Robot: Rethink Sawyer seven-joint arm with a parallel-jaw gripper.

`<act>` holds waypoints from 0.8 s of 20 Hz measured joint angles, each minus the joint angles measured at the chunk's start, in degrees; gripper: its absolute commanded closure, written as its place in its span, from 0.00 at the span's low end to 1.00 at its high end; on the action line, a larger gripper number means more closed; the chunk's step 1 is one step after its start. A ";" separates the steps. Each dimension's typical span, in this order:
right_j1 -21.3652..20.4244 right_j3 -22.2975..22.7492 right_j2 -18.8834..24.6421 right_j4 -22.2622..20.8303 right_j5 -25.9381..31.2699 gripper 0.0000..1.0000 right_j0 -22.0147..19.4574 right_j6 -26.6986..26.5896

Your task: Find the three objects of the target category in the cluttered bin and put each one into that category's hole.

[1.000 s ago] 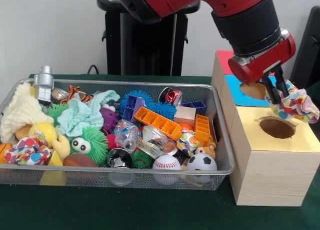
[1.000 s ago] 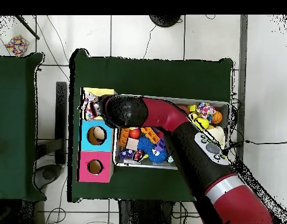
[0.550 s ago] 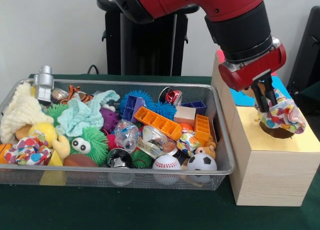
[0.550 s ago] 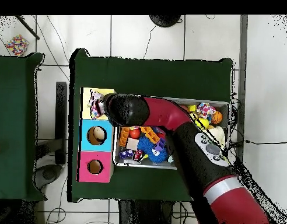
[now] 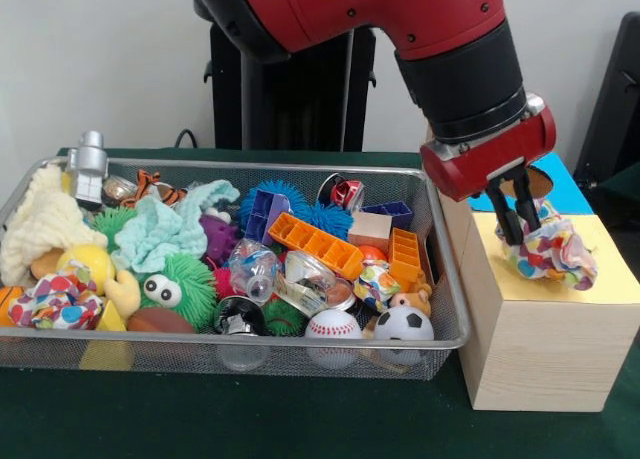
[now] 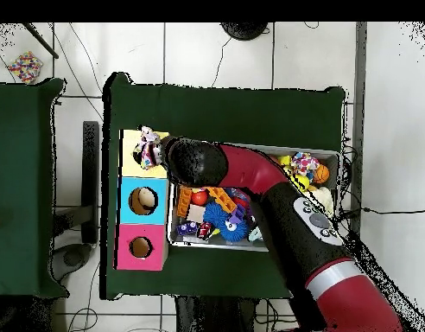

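Front view shows the gripper (image 5: 515,217) with its two dark fingers (image 5: 507,215) clenched on a colourful spotted cloth (image 5: 551,251), which now rests on the yellow top (image 5: 610,269) of the wooden box (image 5: 535,354), directly over the place of the yellow hole. A second ago the cloth hung to the side of the open hole; then the arm brought it across and lower, and now the hole is fully hidden under the cloth. In the overhead view the cloth (image 6: 148,147) sits on the yellow section (image 6: 130,138), while the blue hole (image 6: 143,201) and the pink hole (image 6: 141,247) stay uncovered. I judge that the cloth is being pushed into its hole and that the fingers should let go only when it is inside. A similar spotted cloth (image 5: 55,301) lies in the wire bin (image 5: 250,354) on the green desk (image 5: 200,419), possibly another target.
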 measured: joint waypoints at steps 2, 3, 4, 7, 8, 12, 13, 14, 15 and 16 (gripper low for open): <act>0.91 -0.02 0.09 0.02 -1.29 1.00 -0.54 0.00; 1.44 -0.01 0.17 0.01 -1.96 1.00 -0.92 0.00; 1.85 -0.02 0.23 0.02 -2.42 1.00 -1.24 0.00; 2.80 -0.02 0.34 0.03 -2.95 1.00 -1.87 0.00; 2.92 -0.02 0.36 0.03 -2.98 1.00 -1.95 0.00; 3.88 -0.03 0.80 0.05 -2.99 1.00 -2.50 0.00; 3.97 -0.03 0.88 0.05 -2.99 1.00 -2.57 0.00; 4.03 -0.03 0.97 0.05 -2.98 1.00 -2.66 0.00; 4.04 -0.03 1.03 0.05 -2.98 1.00 -2.72 0.00; 4.04 -0.03 1.06 0.05 -2.98 1.00 -2.73 0.00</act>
